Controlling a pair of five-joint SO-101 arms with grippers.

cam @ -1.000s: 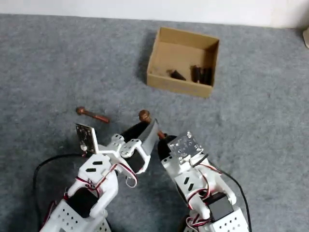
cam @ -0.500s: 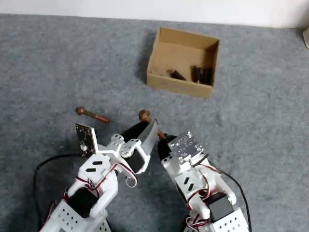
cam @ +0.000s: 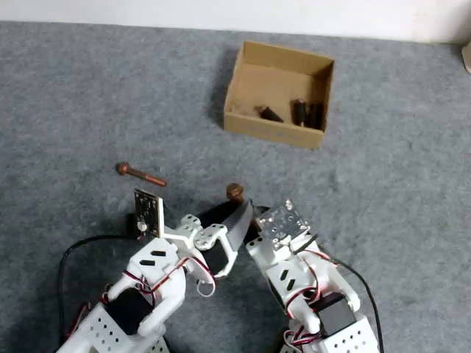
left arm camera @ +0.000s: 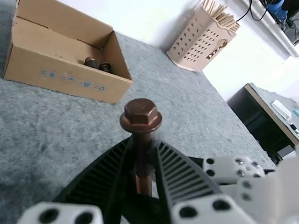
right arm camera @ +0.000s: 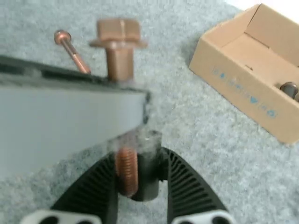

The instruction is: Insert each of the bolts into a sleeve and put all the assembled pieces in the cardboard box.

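My left gripper (cam: 237,212) is shut on a copper bolt (cam: 235,193), head up; in the left wrist view the bolt (left arm camera: 140,116) stands between the black fingers (left arm camera: 107,179). Right beside it my right gripper (cam: 255,220) is shut on a dark sleeve (right arm camera: 149,177). The bolt's threaded end (right arm camera: 126,170) lies against the sleeve between my right gripper (right arm camera: 139,182) fingers; I cannot tell whether it is inside. A second bolt (cam: 140,174) lies loose on the carpet to the left. The cardboard box (cam: 316,70) at the back holds several dark assembled pieces (cam: 307,112).
Grey carpet (cam: 88,95) covers the table. The box (left arm camera: 60,79) stands beyond the held bolt in the left wrist view, with a perforated holder of sticks (left arm camera: 203,39) behind it. A white wall edge runs along the back.
My left gripper has carried the bolt to the right and nearer, bringing it up against the right gripper. The right arm has stayed put.
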